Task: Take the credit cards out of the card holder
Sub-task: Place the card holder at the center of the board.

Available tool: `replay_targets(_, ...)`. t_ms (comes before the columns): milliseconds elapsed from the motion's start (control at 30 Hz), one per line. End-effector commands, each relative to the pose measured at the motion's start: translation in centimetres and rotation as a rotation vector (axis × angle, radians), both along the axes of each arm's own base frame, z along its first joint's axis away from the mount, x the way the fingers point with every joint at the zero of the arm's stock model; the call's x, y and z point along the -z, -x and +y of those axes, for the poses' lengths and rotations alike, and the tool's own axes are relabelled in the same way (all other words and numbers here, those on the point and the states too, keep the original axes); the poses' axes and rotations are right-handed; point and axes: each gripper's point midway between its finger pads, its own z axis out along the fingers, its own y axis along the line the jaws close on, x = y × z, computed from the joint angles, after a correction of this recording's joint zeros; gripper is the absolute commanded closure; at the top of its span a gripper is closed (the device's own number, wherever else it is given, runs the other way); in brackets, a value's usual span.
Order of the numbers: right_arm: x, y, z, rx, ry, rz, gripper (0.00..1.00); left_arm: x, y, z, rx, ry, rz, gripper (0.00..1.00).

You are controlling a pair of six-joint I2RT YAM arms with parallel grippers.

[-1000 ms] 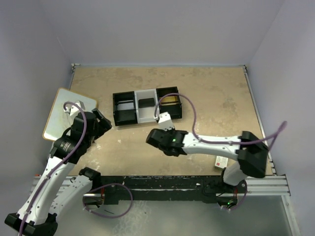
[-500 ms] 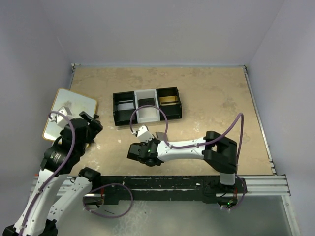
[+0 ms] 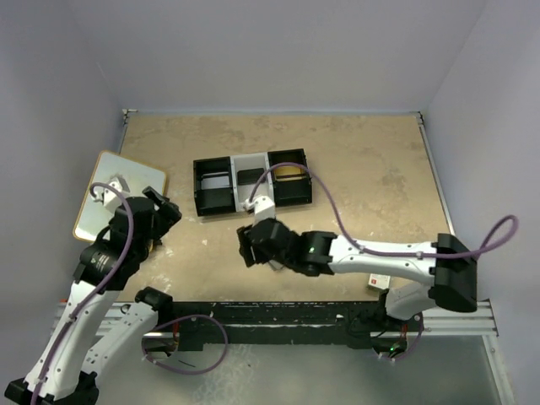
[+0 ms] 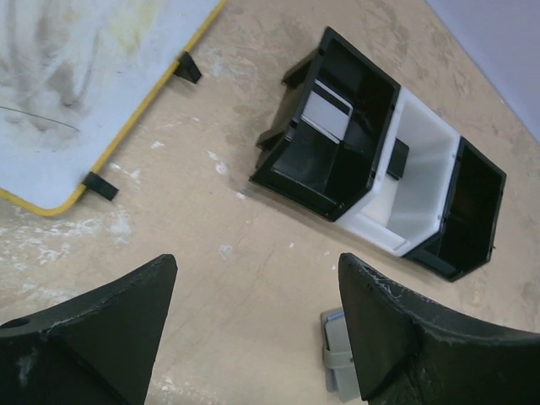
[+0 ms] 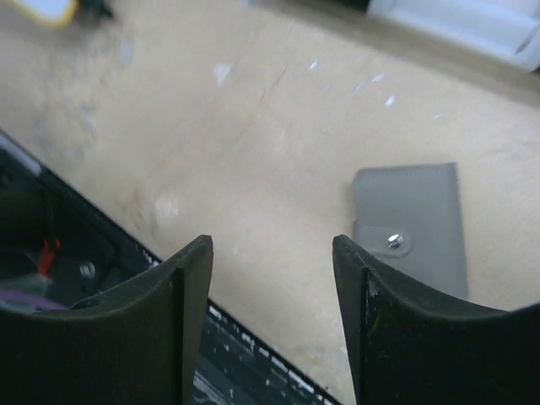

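Note:
The grey card holder (image 5: pixel 413 221) lies flat on the table with its snap strap fastened, just beyond my right gripper's right finger (image 5: pixel 384 329). My right gripper (image 5: pixel 272 251) (image 3: pixel 247 245) hangs over it, open, with only bare table between the jaws. In the left wrist view one end of the card holder (image 4: pixel 336 359) peeks out beside the right finger. My left gripper (image 4: pixel 257 272) (image 3: pixel 164 211) is open and empty, above the table to the left. No credit cards show in the holder. In the top view the right gripper covers the holder.
A black-and-white three-compartment tray (image 3: pixel 253 201) (image 4: pixel 422 198) stands mid-table, with a silver card (image 4: pixel 327 114), a black card (image 4: pixel 396 160) and a gold card (image 3: pixel 289 171) in it. A white yellow-rimmed board (image 3: pixel 118 194) lies at the left. A small white-and-red box (image 3: pixel 379 279) sits near the right arm's base.
My right gripper's jaws went from shut to open, and the right arm swung left and then stretched out again. The left arm shifted slightly.

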Motion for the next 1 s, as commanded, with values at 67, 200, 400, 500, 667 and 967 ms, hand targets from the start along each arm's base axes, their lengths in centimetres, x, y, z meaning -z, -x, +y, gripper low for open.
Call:
replay_targets(67, 1.0, -5.2, -4.2, 0.184, -0.188, 0.167, 0.41, 1.0, -2.4, -6.6, 0.291, 0.126, 0.010, 0.26)
replay_targets(200, 3.2, -6.5, -6.5, 0.223, -0.220, 0.262, 0.44, 3.5, -3.0, -10.2, 0.447, 0.192, 0.097, 0.29)
replay_targets(400, 6.4, -6.7, -8.4, 0.252, -0.262, 0.373, 0.47, 4.7, -2.8, -13.1, 0.566, 0.204, 0.143, 0.33)
replay_targets(500, 7.4, -6.4, -8.3, 0.208, -0.288, 0.408, 0.48, 5.3, -2.4, -15.3, 0.616, 0.189, 0.163, 0.33)
replay_targets(667, 9.9, -5.6, -8.4, 0.173, -0.280, 0.463, 0.48, 7.1, -1.8, -19.6, 0.684, 0.174, 0.201, 0.36)
replay_targets(967, 12.7, -4.4, -9.8, 0.249, -0.265, 0.540, 0.57, 12.2, 0.6, -26.3, 0.779, -0.031, 0.324, 0.41)
